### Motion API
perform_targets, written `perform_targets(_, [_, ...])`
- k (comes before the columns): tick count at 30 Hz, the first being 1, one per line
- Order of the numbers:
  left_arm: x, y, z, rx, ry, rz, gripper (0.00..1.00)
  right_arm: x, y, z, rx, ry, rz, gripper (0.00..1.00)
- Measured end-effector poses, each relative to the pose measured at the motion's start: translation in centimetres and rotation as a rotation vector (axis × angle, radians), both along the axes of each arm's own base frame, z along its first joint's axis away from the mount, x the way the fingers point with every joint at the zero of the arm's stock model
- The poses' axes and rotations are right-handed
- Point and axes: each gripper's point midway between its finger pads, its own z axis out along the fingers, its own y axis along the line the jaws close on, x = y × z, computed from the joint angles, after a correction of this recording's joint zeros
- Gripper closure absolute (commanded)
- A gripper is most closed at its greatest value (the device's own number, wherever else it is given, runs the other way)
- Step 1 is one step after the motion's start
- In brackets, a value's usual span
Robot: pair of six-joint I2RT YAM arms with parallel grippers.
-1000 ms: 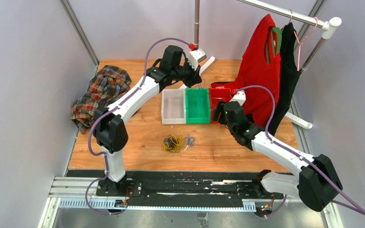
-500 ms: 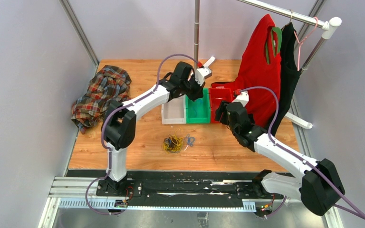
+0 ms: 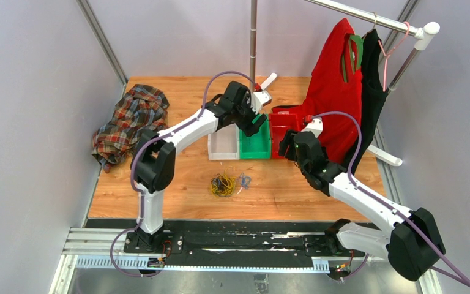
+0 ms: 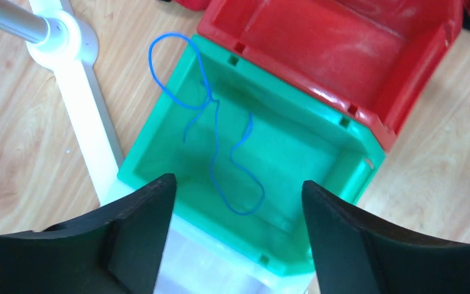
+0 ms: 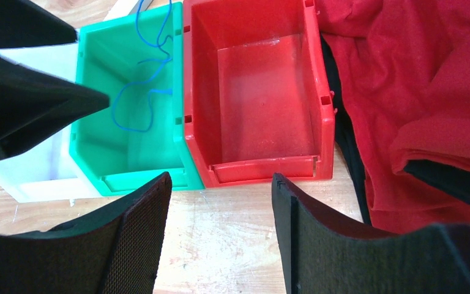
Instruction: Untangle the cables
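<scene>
Drop-off step, apparently: blue cable [image 4: 215, 135] loose in green bin [image 4: 158, 142] beneath wide-open, empty left tool [image 4: 237, 184]; right tool [image 5: 220, 177] also spread, empty, near red bin [image 5: 323, 122]; next: reach to tangle of cables [image 3: 223, 184] on worktop [image 3: 281, 190], pinch one strand.

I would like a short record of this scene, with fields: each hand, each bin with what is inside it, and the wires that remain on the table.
left hand: open, holds nothing, above the green plastic bin
right hand: open, holds nothing, in front of the red plastic bin
green plastic bin: one thin blue wire, one loop over the rim
red plastic bin: empty
clear plastic bin: beside the green one, partly hidden
tangle of yellow and blue wires: on the wooden table, apart from the bins
</scene>
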Motion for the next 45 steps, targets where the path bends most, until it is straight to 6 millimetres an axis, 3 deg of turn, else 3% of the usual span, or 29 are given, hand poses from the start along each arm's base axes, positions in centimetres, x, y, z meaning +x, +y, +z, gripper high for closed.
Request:
perform_targets(2, [-0.8, 0.8, 0.8, 0.024, 0.005, -0.01, 0.08, -0.1, 0.0, -0.1, -0.004, 0.006, 0.001, 0.39])
perform_targets(4, [-1.7, 1.5, 1.9, 0.038, 0.001, -0.024, 0.06, -0.2, -0.1, -0.2, -0.007, 0.011, 0.003, 0.39])
perform_targets(5, [-2.7, 2.2, 3.3, 0.046, -0.006, -0.035, 0.06, -0.2, 0.0, -0.3, -0.008, 0.016, 0.009, 0.39])
perform_targets(7, [-3.2, 2.5, 4.2, 0.045, -0.016, -0.044, 0.07, -0.3, 0.0, -0.4, -0.01, 0.018, 0.011, 0.39])
perform_targets(11, [-5.8, 3.9, 5.0, 0.059, 0.009, -0.085, 0.11, -0.3, 0.1, -0.4, -0.011, 0.021, 0.017, 0.41])
perform_targets(14, [-8.9, 5.0, 4.1, 0.07, 0.073, -0.14, 0.17, -0.3, 0.3, -0.4, -0.008, 0.027, 0.027, 0.43])
perform_targets(19, [-14.5, 7.8, 0.1, 0.116, 0.226, -0.194, 0.27, -0.5, 0.9, -0.8, 0.001, 0.046, 0.056, 0.46])
perform_targets(25, [-18.1, 10.0, -3.7, 0.148, 0.355, -0.2, 0.3, -0.7, 1.7, -1.9, 0.001, 0.083, 0.088, 0.47])
perform_targets(30, [-19.7, 9.6, -3.9, 0.098, 0.4, -0.253, 0.32, -1.0, 2.3, -2.3, 0.002, 0.098, 0.112, 0.48])
perform_targets(34, [-19.6, 8.5, -4.1, 0.051, 0.414, -0.282, 0.34, -1.2, 2.7, -2.3, 0.01, 0.102, 0.119, 0.49])
perform_targets(40, [-18.8, 6.2, -6.0, 0.039, 0.453, -0.304, 0.37, -1.3, 2.7, -2.2, 0.015, 0.098, 0.119, 0.5])
perform_targets(45, [-19.5, 4.5, -7.5, 0.07, 0.457, -0.351, 0.43, -1.6, 2.4, -1.6, 0.026, 0.083, 0.117, 0.51])
